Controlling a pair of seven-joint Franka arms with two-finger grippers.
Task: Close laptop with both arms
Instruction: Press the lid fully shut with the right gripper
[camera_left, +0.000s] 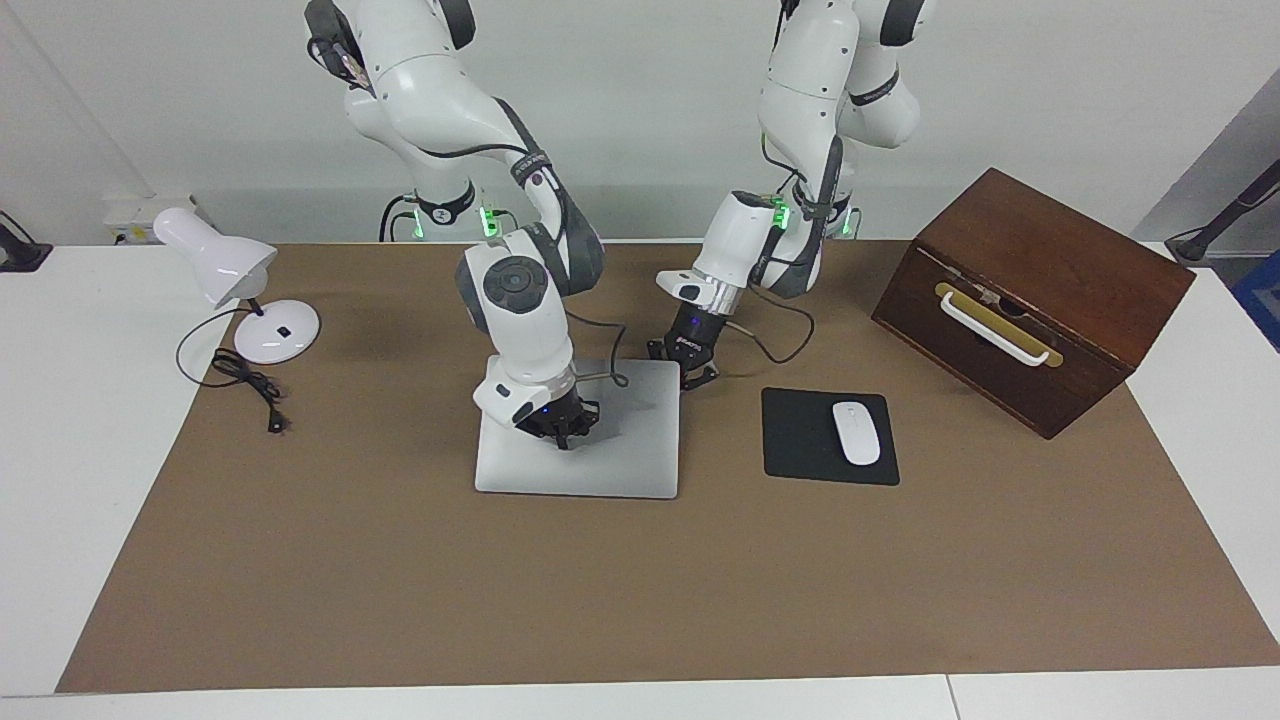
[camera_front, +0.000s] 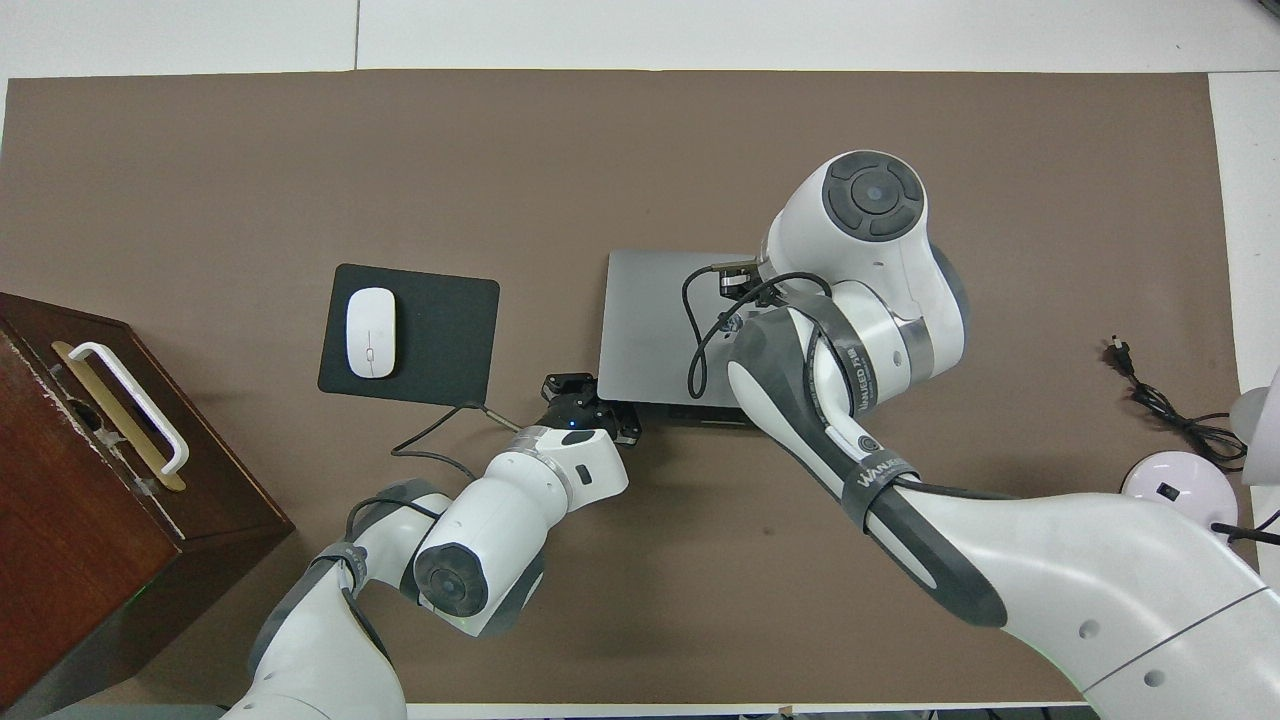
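Note:
The silver-grey laptop (camera_left: 625, 455) lies flat on the brown mat with its lid partly raised; it also shows in the overhead view (camera_front: 650, 320). My right gripper (camera_left: 565, 428) is down on the lid near its middle, and in the overhead view the right arm's wrist hides it. My left gripper (camera_left: 688, 368) is open and low at the laptop's corner nearest the robots, toward the left arm's end of the table. It also shows in the overhead view (camera_front: 590, 400), at the laptop's edge and holding nothing.
A black mouse pad (camera_left: 800, 440) with a white mouse (camera_left: 856, 432) lies beside the laptop toward the left arm's end. A brown wooden box (camera_left: 1035, 295) with a white handle stands past it. A white desk lamp (camera_left: 235, 280) and its cord lie toward the right arm's end.

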